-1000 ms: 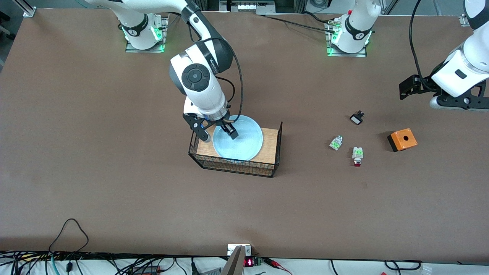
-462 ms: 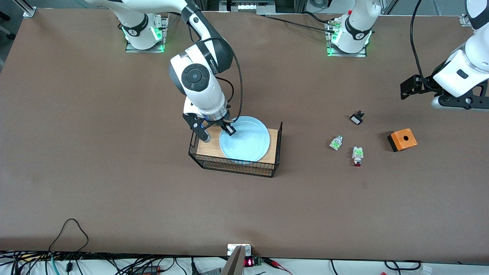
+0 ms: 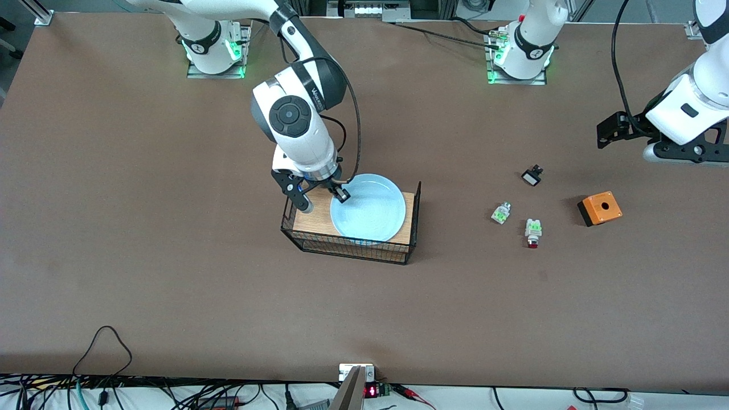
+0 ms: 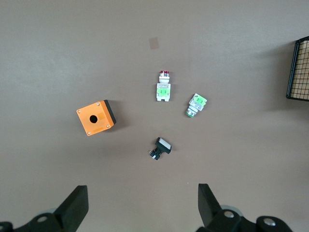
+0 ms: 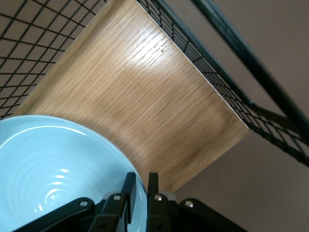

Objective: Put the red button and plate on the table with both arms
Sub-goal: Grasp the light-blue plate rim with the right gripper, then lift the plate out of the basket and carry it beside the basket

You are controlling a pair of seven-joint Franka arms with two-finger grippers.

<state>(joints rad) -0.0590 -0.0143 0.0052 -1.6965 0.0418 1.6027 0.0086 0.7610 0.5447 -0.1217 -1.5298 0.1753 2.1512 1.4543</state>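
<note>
Your right gripper (image 3: 340,195), fingers clamped on the plate (image 3: 369,208) rim, holds rigid, slick ware; your left gripper (image 4: 142,205) waits, fingers apart.

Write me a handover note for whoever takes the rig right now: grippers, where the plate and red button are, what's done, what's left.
Right gripper: shut on the rim of the plate, over the wire rack; whether the plate is lifted or rests on the wood top cannot be told.
Left gripper: open, holding nothing, waiting over the table at the left arm's end, above the small parts.
Red button: lying on the table, untouched, between a white-green piece and the orange box.
Done: plate gripped.
Left: set the plate on the table; the left arm has yet to pick up and place the red button.
</note>
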